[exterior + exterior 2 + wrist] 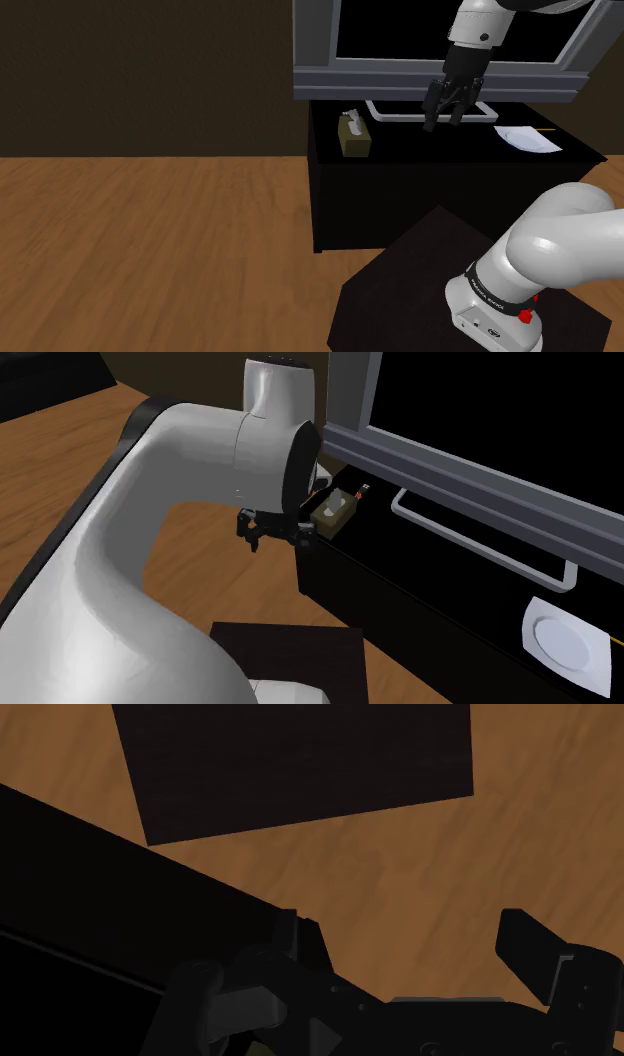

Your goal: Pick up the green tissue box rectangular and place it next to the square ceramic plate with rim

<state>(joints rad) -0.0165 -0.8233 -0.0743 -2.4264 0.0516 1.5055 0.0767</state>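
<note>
Glossy white arm (560, 235), dark joints, small red marks, all-black pincer (443, 120).

One olive-green tissue box (354, 137) was counted, and one white square plate (527, 139) with a rim. There was a single black counter (400, 215) and one large dark screen (450, 40) in a grey frame. One white arm (560, 245) was there, bearing one black gripper (445, 118) with two fingers (525, 944). One dark box served as the stand (400, 300). One wooden floor (150, 250) lay beneath it all.
</note>
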